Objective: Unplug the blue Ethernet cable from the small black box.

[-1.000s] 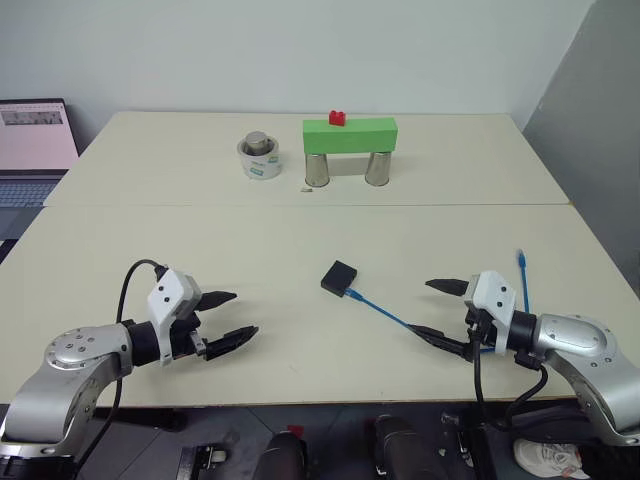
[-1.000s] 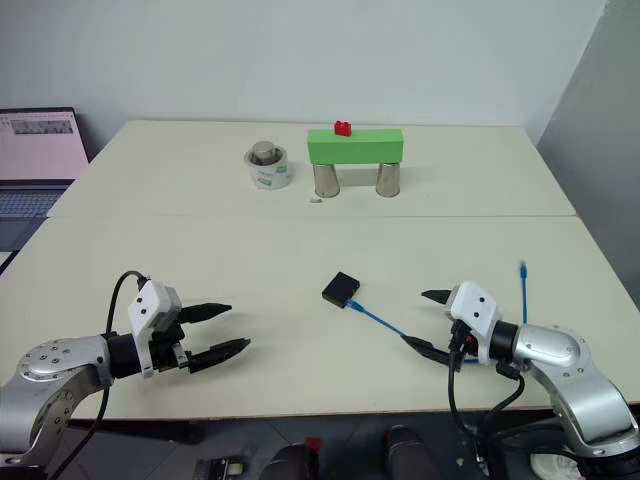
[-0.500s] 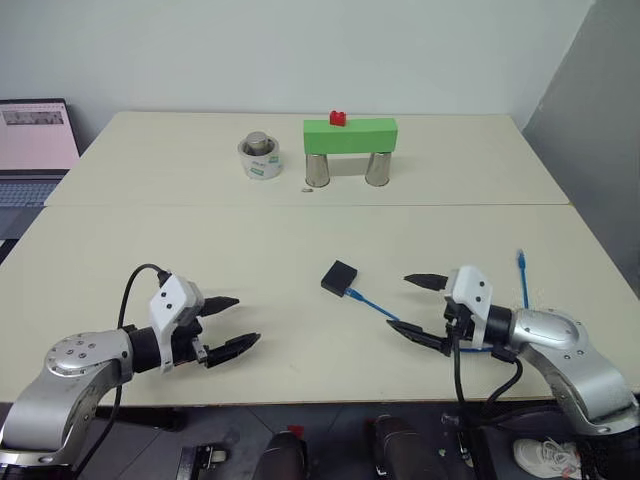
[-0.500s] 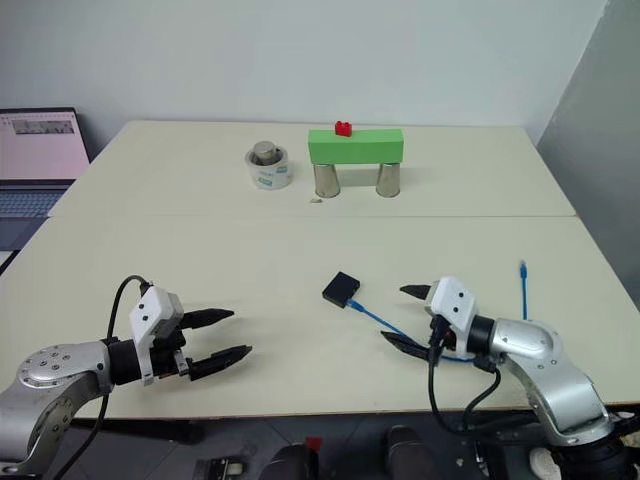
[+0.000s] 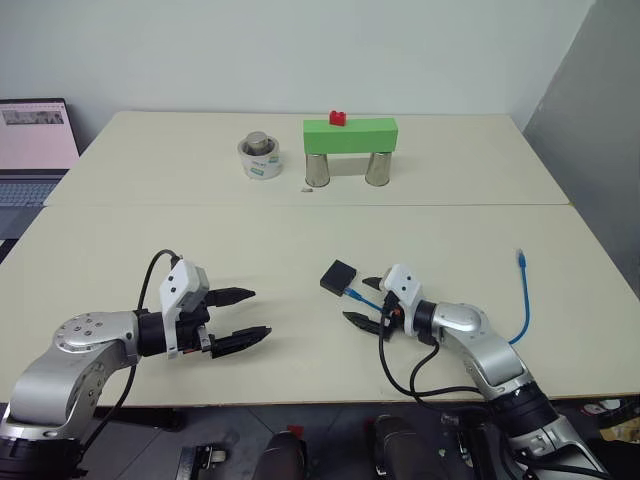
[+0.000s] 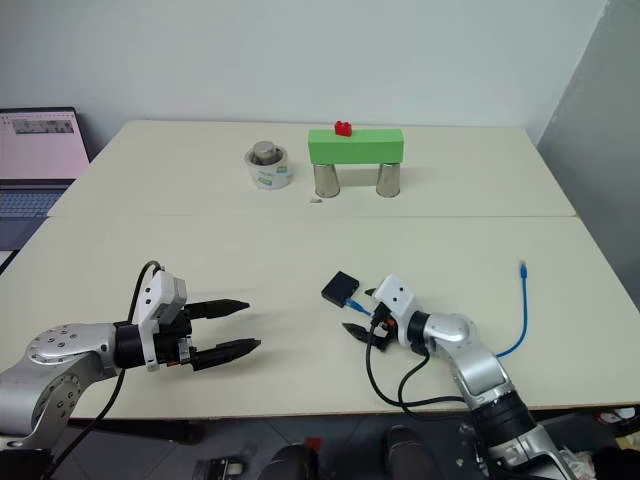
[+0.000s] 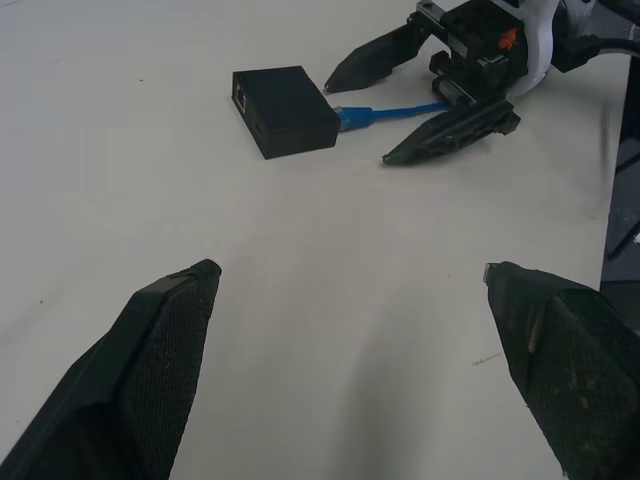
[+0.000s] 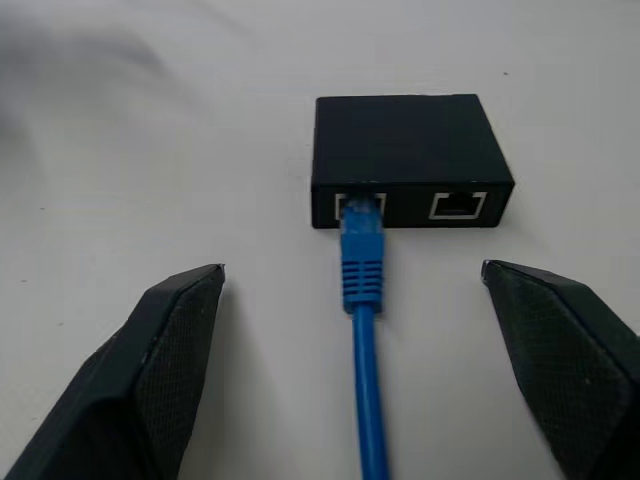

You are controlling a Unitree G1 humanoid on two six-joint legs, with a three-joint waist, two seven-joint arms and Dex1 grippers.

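I saw my right pincer (image 8: 355,370) spread wide around the blue cable (image 8: 362,330), still plugged into the black box (image 8: 405,150), and my left pincer (image 5: 245,314) spread too.

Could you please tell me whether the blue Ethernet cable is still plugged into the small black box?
Plugged in: the thin bright-blue Ethernet cable's plug sits inside one port of the small matte-black box; the neighbouring port is empty.
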